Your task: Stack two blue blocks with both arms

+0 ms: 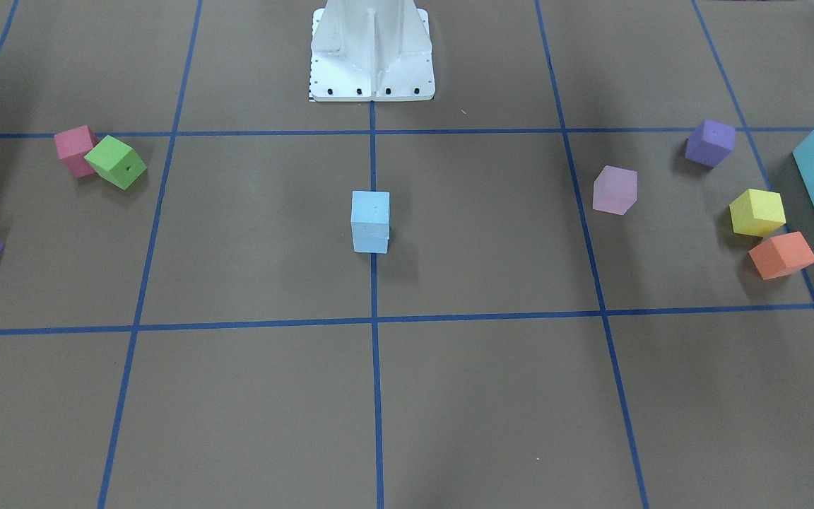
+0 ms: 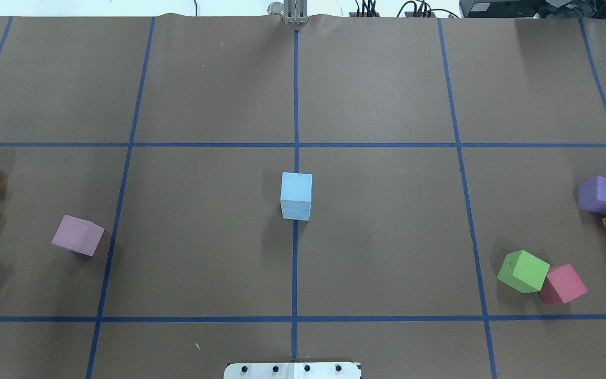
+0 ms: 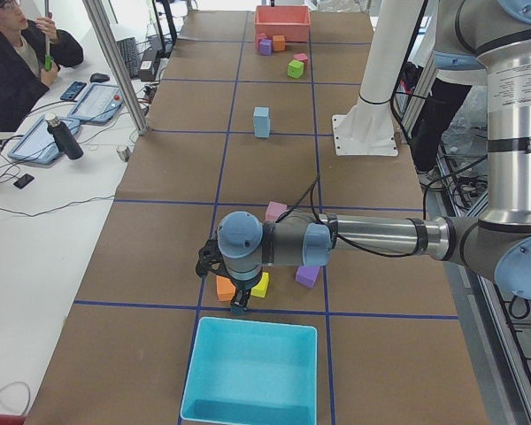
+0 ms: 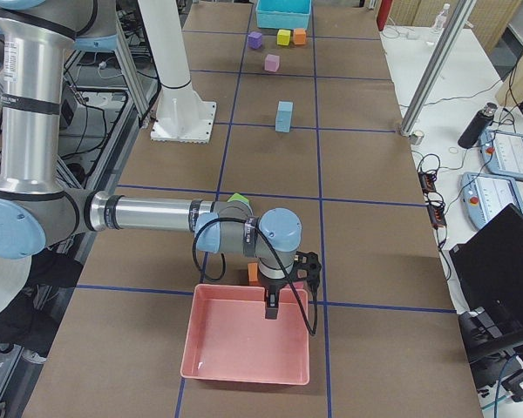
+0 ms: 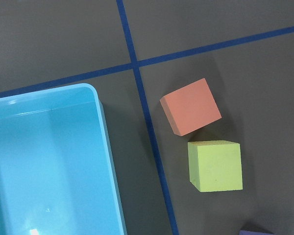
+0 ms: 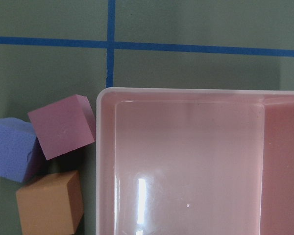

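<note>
The two blue blocks stand stacked, one square on top of the other (image 1: 370, 206), at the table's centre on the middle blue line. The stack also shows in the overhead view (image 2: 296, 189), the exterior left view (image 3: 262, 121) and the exterior right view (image 4: 284, 116). No gripper is near it. My left gripper (image 3: 239, 305) hangs at the table's left end, over the edge of the turquoise box. My right gripper (image 4: 271, 309) hangs at the right end, over the rim of the pink tray. Both show only in the side views, so I cannot tell if they are open or shut.
The turquoise box (image 5: 49, 161) has an orange cube (image 5: 191, 106) and a yellow cube (image 5: 215, 165) beside it. The pink tray (image 6: 104, 166) has pink (image 6: 61, 126), purple and orange cubes next to it. A green cube (image 2: 523, 270) and the white pedestal (image 1: 372, 53) also stand on the table.
</note>
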Controlling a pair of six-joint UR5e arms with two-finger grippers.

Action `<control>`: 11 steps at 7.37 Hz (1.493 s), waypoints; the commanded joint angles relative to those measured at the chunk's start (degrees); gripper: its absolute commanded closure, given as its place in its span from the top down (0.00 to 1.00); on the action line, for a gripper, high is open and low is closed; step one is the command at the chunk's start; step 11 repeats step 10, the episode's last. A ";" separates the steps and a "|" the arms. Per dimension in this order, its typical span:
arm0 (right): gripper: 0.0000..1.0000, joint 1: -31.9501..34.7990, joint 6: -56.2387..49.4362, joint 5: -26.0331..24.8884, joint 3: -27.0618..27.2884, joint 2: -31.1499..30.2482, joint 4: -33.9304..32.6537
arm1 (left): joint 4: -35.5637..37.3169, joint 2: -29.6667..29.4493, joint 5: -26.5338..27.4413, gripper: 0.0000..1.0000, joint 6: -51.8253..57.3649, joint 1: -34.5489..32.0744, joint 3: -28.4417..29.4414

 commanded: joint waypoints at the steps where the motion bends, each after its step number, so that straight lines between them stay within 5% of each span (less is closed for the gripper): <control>1: 1.00 0.00 0.09 0.00 -0.09 0.00 -0.03 | -0.06 -0.04 -0.13 0.99 0.04 -0.34 -0.03; 11: 1.00 0.00 0.26 0.00 -0.18 0.17 0.06 | -0.32 0.58 2.92 0.99 -0.22 -0.51 -0.03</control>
